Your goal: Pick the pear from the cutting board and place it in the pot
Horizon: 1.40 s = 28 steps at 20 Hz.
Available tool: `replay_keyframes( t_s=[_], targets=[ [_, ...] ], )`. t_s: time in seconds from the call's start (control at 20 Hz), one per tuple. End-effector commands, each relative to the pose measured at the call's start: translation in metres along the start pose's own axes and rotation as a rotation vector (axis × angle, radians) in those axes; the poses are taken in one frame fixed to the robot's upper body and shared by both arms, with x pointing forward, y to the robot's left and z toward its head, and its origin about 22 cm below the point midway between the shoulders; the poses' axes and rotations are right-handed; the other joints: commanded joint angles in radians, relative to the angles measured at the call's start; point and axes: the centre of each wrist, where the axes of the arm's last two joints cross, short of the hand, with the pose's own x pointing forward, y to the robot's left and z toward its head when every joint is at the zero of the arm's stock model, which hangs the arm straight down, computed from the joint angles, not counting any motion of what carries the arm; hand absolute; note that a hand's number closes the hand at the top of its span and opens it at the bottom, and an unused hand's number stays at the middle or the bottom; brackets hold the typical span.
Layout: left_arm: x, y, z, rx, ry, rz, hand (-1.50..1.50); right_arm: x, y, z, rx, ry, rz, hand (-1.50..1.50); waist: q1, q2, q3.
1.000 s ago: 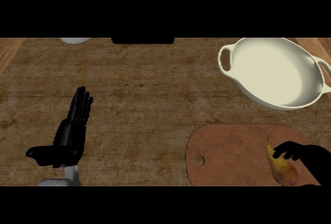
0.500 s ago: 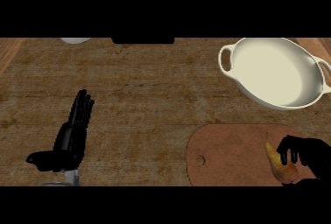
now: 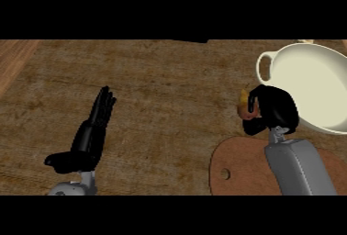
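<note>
Here, the robot's right hand is carrying a pear toward a pot.

Curled fingers of the right hand are clasping the pear — only a yellow sliver is peeking out at their left — above the counter, between the cutting board and the cream pot, probably heading over its rim. The left hand is resting at lower left, fingers straight.

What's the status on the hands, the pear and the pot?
Right hand shut on pear, off the cutting board, at the pot rim. Left hand open, resting at left. Nothing in the way.
</note>
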Motion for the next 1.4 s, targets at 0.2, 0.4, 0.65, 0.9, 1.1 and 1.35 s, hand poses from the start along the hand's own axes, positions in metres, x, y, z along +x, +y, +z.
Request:
replay_keyframes(
  t_s=[0.2, 0.4, 0.65, 0.9, 1.1, 1.35],
  targets=[
    [-0.007, -0.006, 0.001, 0.008, 0.017, 0.006, 0.0, 0.126, -0.038, -0.03, -0.354, 0.046, -0.007, 1.5, -0.011, -0.004, 0.001],
    [-0.001, -0.007, -0.008, 0.017, 0.015, -0.009, 0.0, 0.167, -0.048, -0.037, -0.497, 0.084, 0.056, 1.5, -0.031, -0.008, 0.0],
    [-0.006, 0.009, 0.006, 0.048, 0.028, -0.007, 0.0, 0.182, -0.053, -0.059, -0.554, 0.216, 0.089, 1.5, -0.07, -0.018, 0.001],
    [-0.01, 0.007, 0.008, 0.085, 0.038, -0.039, 0.0, 0.19, -0.073, -0.073, -0.586, 0.304, 0.064, 1.5, -0.101, -0.023, 0.001],
    [-0.017, 0.02, 0.008, 0.083, 0.053, -0.019, 0.0, 0.165, -0.064, -0.093, -0.606, 0.36, 0.089, 1.5, -0.108, -0.021, 0.001],
    [0.001, 0.019, 0.011, 0.097, 0.032, -0.008, 0.0, 0.128, -0.07, -0.112, -0.596, 0.409, 0.065, 1.5, -0.111, -0.025, 0.002]
  ],
)
